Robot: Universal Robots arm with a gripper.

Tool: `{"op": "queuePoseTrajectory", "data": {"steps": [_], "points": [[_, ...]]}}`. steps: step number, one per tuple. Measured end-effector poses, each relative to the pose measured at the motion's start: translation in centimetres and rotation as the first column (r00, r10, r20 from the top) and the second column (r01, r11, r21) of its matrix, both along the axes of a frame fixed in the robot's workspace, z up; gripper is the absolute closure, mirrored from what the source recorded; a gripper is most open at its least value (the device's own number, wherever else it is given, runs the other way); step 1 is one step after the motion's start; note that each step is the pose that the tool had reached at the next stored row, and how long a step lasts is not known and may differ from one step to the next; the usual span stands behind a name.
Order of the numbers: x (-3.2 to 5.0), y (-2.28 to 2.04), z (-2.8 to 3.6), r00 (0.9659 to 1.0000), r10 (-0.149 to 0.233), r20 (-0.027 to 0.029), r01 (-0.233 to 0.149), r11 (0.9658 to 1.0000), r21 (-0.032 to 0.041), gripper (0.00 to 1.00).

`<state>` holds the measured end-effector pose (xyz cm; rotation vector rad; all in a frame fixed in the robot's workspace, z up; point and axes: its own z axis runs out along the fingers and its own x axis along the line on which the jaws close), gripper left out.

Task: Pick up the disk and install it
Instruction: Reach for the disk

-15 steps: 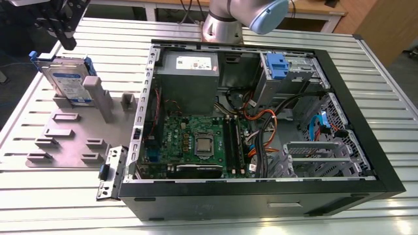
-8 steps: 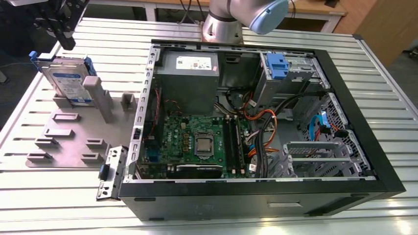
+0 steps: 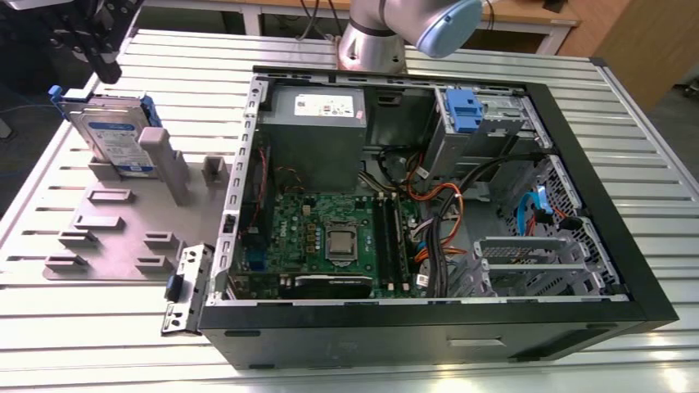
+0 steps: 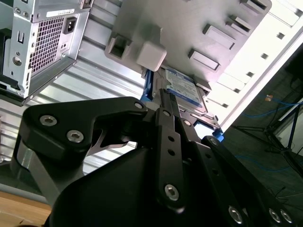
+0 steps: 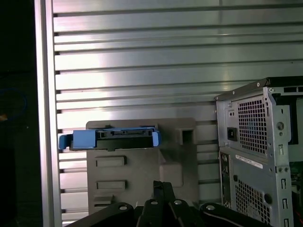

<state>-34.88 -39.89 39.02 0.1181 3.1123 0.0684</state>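
Note:
The disk [image 3: 114,135] stands on edge in a slot of the grey fixture plate [image 3: 110,233] at the exterior view's left, its blue-and-white label facing out and its blue carrier around it. My gripper [image 3: 107,70] hangs just above the disk's top edge, apart from it, with its black fingers shut together and nothing between them. In the first wrist view the disk [image 5: 109,138] shows end-on as a blue bar beyond the gripper [image 5: 162,185]. In the second wrist view the gripper [image 4: 163,94] points at the labelled disk [image 4: 182,90].
The open computer case [image 3: 644,270] lies on the slatted metal table [image 3: 656,123] to the exterior view's right of the plate. Inside are a motherboard [image 3: 327,237], cables, and a drive bay with a blue latch [image 3: 464,110]. The arm's base [image 3: 372,41] stands behind the case.

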Motion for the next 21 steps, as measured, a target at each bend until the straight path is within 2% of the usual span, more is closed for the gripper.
{"op": "queuePoseTrajectory", "data": {"steps": [13, 21], "points": [[-0.53, 0.00, 0.00, 1.0000, 0.000, -0.0001, 0.000, 1.0000, 0.0000, 0.89], [-1.24, 0.00, -0.04, 1.0000, 0.000, 0.0000, 0.000, 1.0000, 0.0000, 0.89]]}}
